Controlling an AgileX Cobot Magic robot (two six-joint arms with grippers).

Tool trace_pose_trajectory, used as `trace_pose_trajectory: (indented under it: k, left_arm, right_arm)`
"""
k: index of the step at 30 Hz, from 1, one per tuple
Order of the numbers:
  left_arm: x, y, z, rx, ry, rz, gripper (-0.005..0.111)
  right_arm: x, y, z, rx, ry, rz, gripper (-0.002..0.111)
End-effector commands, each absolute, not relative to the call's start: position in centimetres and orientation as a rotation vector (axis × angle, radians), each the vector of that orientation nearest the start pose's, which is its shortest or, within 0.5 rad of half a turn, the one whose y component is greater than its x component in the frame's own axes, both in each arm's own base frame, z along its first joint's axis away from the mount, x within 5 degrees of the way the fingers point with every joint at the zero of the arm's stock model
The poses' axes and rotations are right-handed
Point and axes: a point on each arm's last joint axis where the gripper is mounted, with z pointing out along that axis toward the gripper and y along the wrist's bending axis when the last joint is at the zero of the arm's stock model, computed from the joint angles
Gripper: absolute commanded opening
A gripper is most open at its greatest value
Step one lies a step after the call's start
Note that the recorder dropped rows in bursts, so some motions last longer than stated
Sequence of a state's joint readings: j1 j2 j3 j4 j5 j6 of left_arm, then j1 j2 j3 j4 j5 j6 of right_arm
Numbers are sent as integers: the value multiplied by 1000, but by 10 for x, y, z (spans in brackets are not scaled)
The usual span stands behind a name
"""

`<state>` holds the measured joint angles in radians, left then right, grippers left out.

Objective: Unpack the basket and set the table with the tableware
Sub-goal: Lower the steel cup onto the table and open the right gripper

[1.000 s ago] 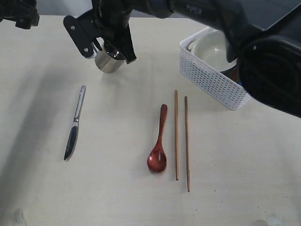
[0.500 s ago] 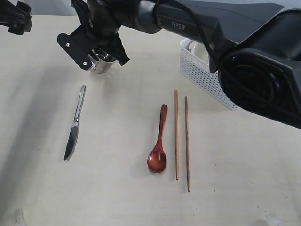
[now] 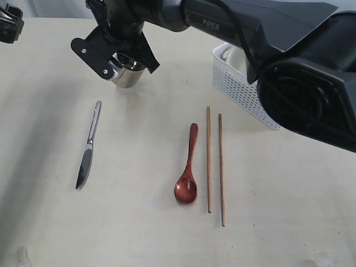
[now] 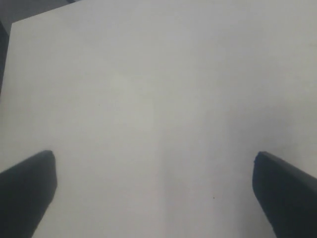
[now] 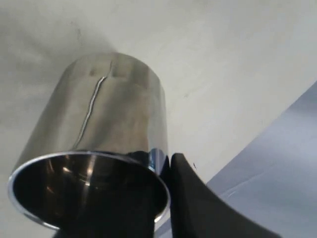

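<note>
My right gripper (image 3: 135,60) reaches across to the far left of the table (image 3: 139,239) and is shut on the rim of the steel cup (image 3: 128,77). In the right wrist view one finger (image 5: 198,203) presses the outside of the cup (image 5: 109,114) and the other is inside it; the gripper (image 5: 163,171) pinches the wall. Whether the cup's base touches the table I cannot tell. A steel knife (image 3: 89,146), a red-brown wooden spoon (image 3: 188,172) and two chopsticks (image 3: 209,158) (image 3: 221,169) lie on the table. My left gripper (image 3: 8,22) (image 4: 156,198) hangs open over bare tabletop.
The white lattice basket (image 3: 245,92) stands at the back right, largely hidden by my right arm (image 3: 278,33). A pale rounded shape (image 3: 236,55) shows inside it. The table's far edge runs just behind the cup.
The right gripper has carried the cup slightly left and back again and turned a little. The right arm has swung across over the basket. The left gripper has drifted toward the top-left corner.
</note>
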<state>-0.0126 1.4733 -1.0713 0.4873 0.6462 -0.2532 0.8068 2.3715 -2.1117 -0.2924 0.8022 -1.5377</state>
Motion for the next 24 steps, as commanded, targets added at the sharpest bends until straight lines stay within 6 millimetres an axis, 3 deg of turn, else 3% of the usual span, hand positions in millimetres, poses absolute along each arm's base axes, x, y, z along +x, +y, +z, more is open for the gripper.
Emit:
trace_pose_trajectory:
  k: [1,7,21,24]
  left_arm:
    - [309,23,285,60,2461,423,105]
    - [309,24,285,64,2460,428,105]
    - [308,24,285,65,2463,432,105]
    - [308,24,285,63,2467,434,105]
  right_arm:
    - [382,378,194,-2530,775,-615,0]
    - [379,389,176,-2603,735,-609,0]
    - [379,397,177,-2558,651,-629,0]
    - [379,397,177,-2558,652,-626,10]
